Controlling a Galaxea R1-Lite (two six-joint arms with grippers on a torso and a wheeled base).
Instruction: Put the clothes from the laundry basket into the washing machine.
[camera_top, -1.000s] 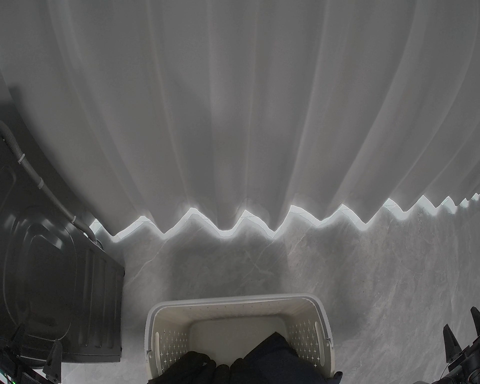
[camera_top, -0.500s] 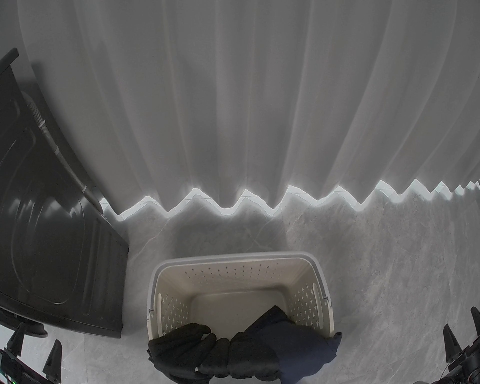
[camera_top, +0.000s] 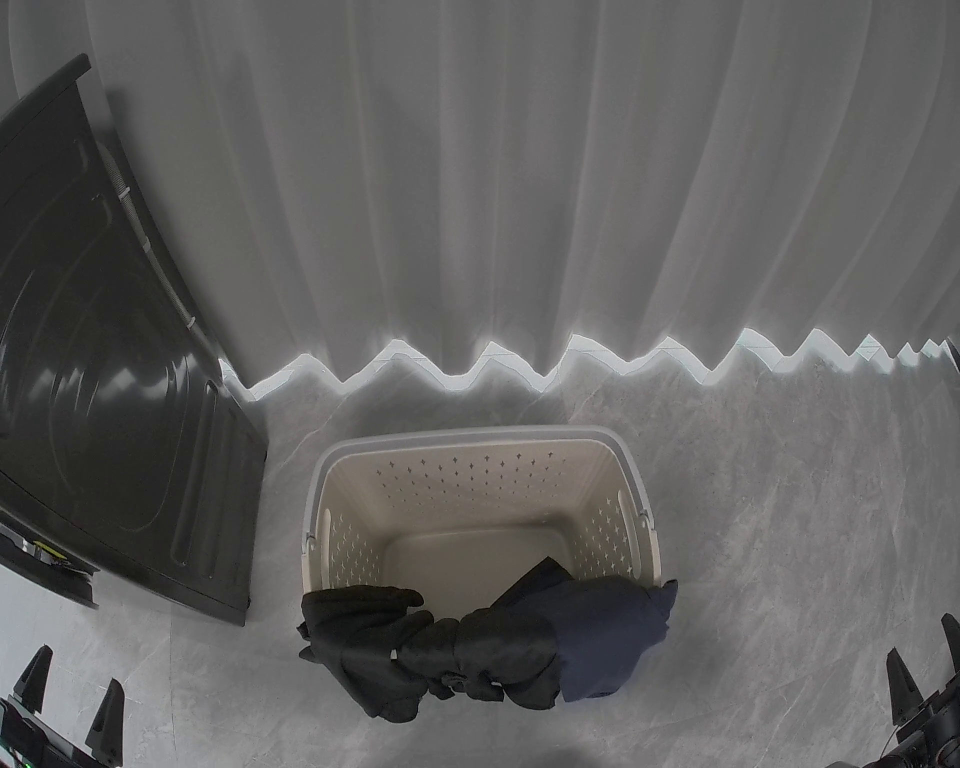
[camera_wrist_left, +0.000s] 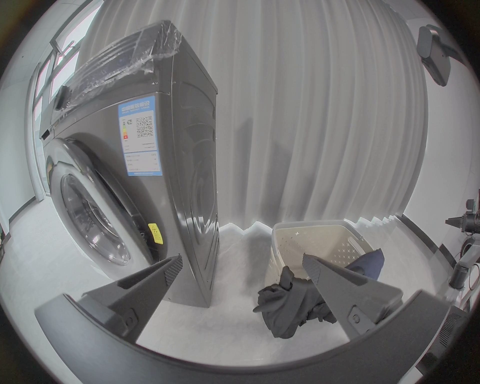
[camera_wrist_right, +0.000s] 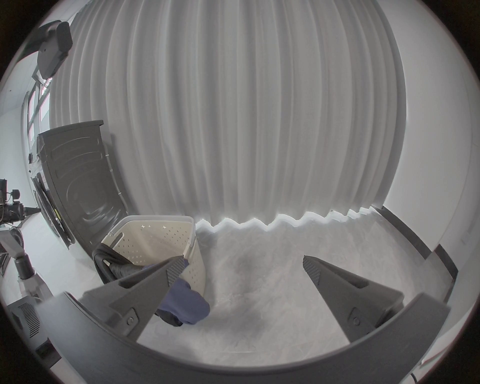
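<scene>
A white laundry basket (camera_top: 478, 440) stands on the floor straight ahead. A black garment (camera_top: 372, 640) and a navy garment (camera_top: 605, 630) hang over its near rim, and the inside of the basket looks bare. The dark grey washing machine (camera_top: 100, 400) stands to the left of the basket; its round front door (camera_wrist_left: 90, 215) faces away from the basket. My left gripper (camera_top: 72, 690) is low at the left, open and holding nothing, well short of the clothes. My right gripper (camera_top: 925, 665) is low at the right, also open and holding nothing. In the right wrist view the basket (camera_wrist_right: 150, 235) is off to one side.
A long white curtain (camera_top: 520, 180) hangs behind the basket down to the floor. Grey marbled floor (camera_top: 800, 500) lies open to the right of the basket. A narrow strip of floor separates the basket from the washing machine.
The head camera has shifted: basket, clothes and washing machine now sit higher in the picture, and the whole draped pile shows. Both grippers keep their places at the lower corners.
</scene>
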